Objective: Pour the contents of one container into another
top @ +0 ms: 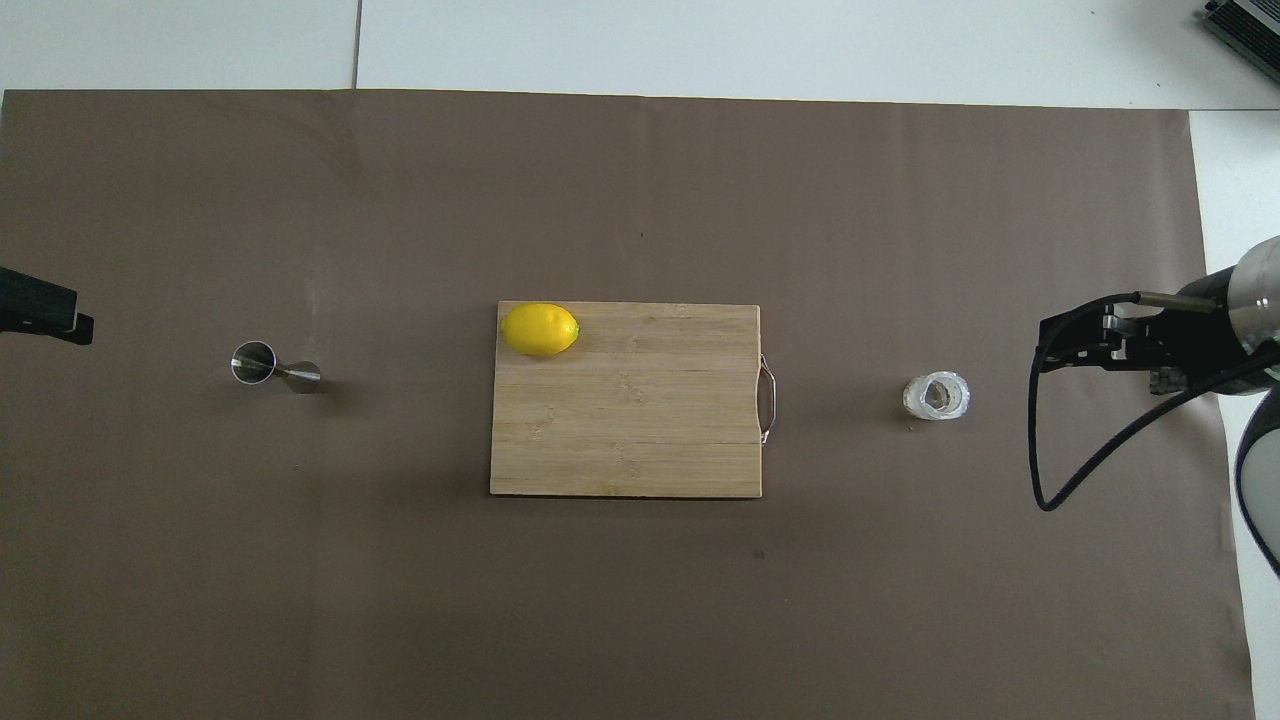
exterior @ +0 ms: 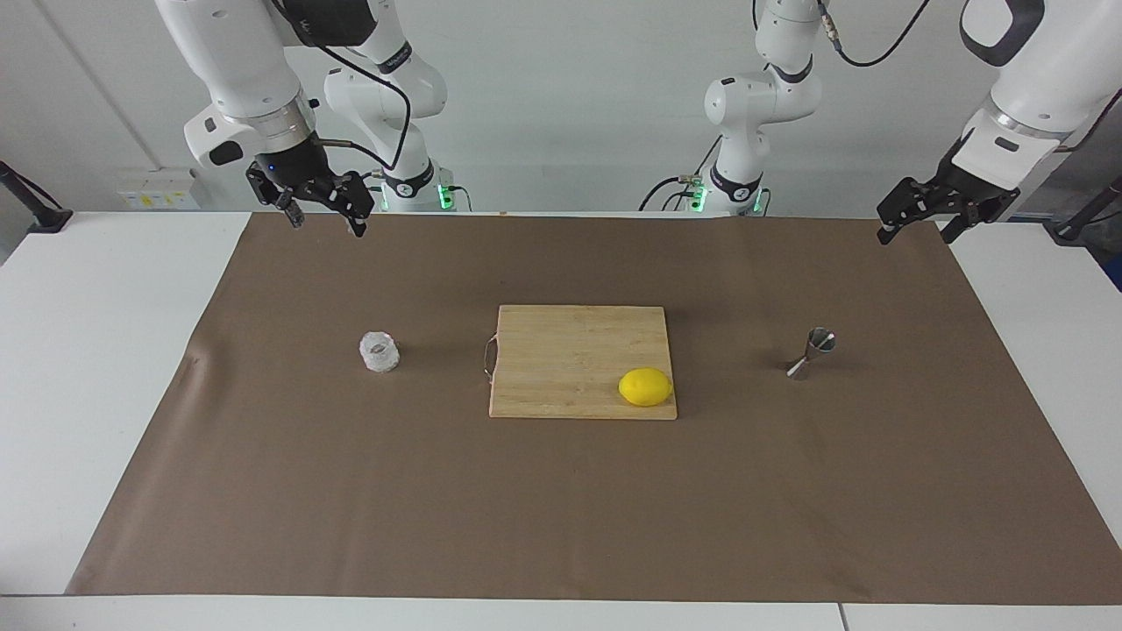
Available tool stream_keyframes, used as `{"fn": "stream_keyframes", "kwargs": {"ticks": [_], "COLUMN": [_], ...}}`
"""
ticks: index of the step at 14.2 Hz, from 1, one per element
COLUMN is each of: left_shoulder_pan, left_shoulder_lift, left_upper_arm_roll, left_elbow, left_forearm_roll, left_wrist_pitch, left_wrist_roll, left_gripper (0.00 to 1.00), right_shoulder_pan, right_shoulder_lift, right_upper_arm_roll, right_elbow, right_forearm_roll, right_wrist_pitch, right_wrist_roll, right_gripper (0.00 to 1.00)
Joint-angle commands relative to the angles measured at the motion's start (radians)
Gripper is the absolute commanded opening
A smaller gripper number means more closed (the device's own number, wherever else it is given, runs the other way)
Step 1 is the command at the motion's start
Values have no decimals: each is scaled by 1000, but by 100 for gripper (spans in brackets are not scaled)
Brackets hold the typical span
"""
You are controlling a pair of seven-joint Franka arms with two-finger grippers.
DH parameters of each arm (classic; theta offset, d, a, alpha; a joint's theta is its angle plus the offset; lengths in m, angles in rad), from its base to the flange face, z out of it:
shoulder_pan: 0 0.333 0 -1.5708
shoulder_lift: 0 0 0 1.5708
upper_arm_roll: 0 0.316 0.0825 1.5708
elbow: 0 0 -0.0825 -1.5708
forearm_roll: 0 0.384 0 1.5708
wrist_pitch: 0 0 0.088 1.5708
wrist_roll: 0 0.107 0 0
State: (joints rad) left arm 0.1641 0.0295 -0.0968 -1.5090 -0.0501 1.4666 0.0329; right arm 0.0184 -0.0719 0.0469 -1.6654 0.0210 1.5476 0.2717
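The knobbly whitish glass cup (exterior: pixel 379 352) (top: pixel 936 396) stands on the brown mat toward the right arm's end of the table. The steel hourglass jigger (exterior: pixel 811 353) (top: pixel 272 368) stands on the mat toward the left arm's end. My right gripper (exterior: pixel 327 225) (top: pixel 1100 345) hangs open and empty, high over the mat's edge at its own end, well apart from the cup. My left gripper (exterior: pixel 918 237) (top: pixel 40 318) is also open and empty, raised over the mat's edge at its end, clear of the jigger. Only part of it shows in the overhead view.
A wooden cutting board (exterior: pixel 570 350) (top: pixel 640 420) with a metal handle lies mid-mat between the two containers. A yellow lemon (exterior: pixel 645 386) (top: pixel 540 329) sits on the board's corner farthest from the robots, on the jigger's side.
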Motion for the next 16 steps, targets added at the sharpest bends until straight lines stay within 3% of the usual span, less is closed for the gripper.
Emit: {"fn": "stream_keyframes", "kwargs": {"ticks": [1, 7, 16], "left_shoulder_pan": [104, 189, 367], "left_shoulder_lift": [18, 127, 270], "left_upper_arm_roll": [-6, -6, -6], "left_elbow": [13, 15, -29], "left_forearm_roll": [-63, -105, -404], "left_wrist_pitch": [-35, -40, -20], "left_wrist_roll": [-36, -289, -507], "left_gripper": [100, 100, 100], "right_shoulder_pan": [-15, -15, -15], "right_shoulder_lift": [-6, -5, -5], "right_upper_arm_roll": [4, 4, 4], "right_elbow": [4, 4, 4], "right_forearm_roll": [19, 19, 19], "right_wrist_pitch": [-17, -17, -17], "right_wrist_roll": [-22, -22, -22], "right_gripper": [100, 100, 100]}}
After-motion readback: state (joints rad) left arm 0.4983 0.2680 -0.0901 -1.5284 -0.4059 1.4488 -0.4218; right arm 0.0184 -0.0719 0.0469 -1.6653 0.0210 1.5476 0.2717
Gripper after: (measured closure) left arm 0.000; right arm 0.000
